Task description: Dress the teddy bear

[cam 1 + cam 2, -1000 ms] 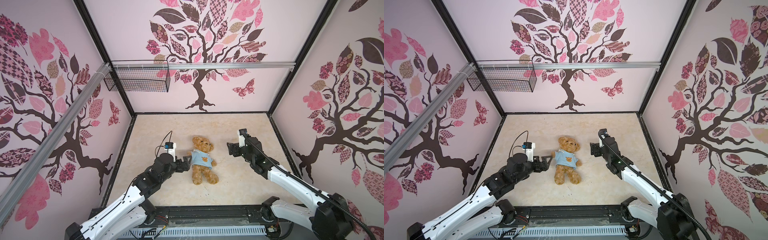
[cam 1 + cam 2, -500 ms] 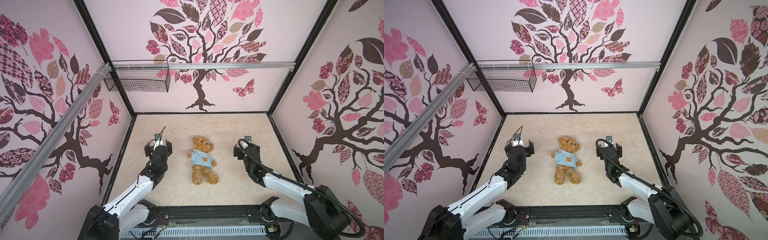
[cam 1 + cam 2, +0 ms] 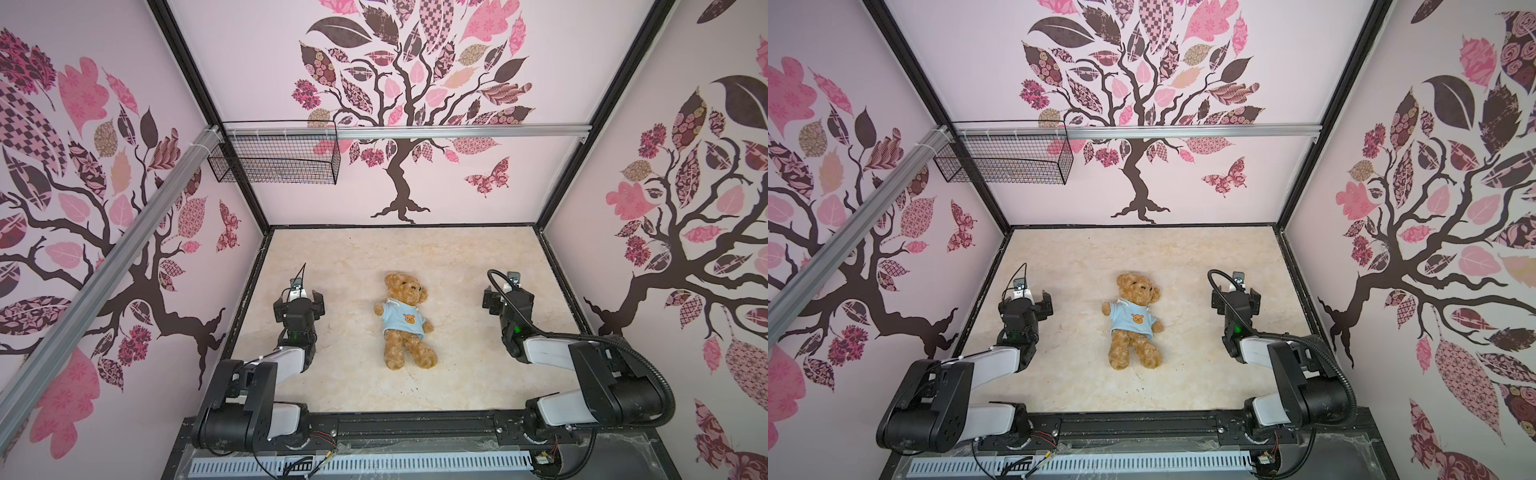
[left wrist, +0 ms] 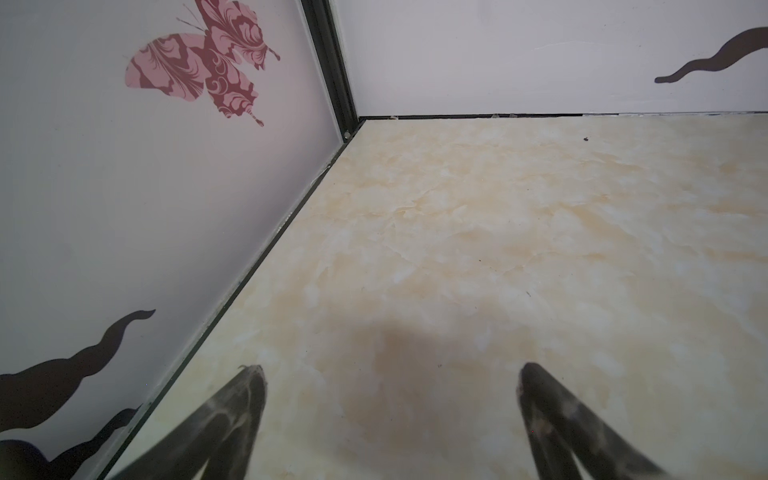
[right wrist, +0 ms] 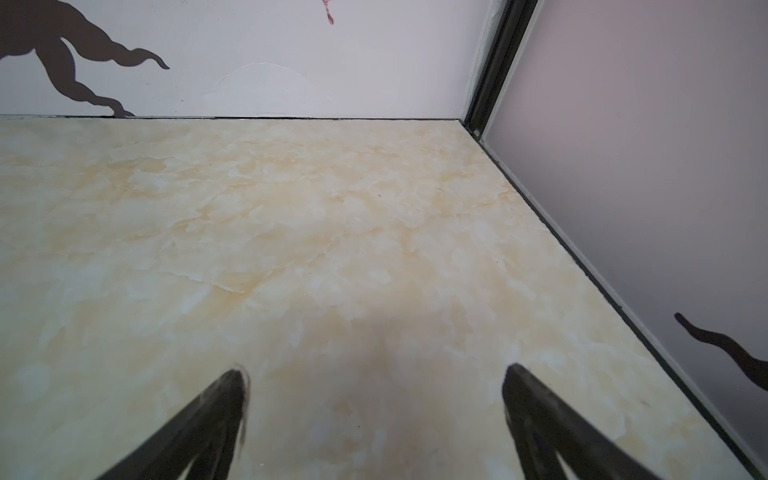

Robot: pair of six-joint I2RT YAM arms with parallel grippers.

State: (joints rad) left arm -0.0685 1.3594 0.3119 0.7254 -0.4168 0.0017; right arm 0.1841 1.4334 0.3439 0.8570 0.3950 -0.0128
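Beige tabletop under blue-shirted teddy bear

Teddy bear: golden-brown, supine mid-table, wearing light-blue shirt, legs splayed.

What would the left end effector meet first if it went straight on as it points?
No object: the left end effector faces bare table, then probably the back wall; the teddy bear lies aside.

One teddy bear, hoodie, basket; two arms
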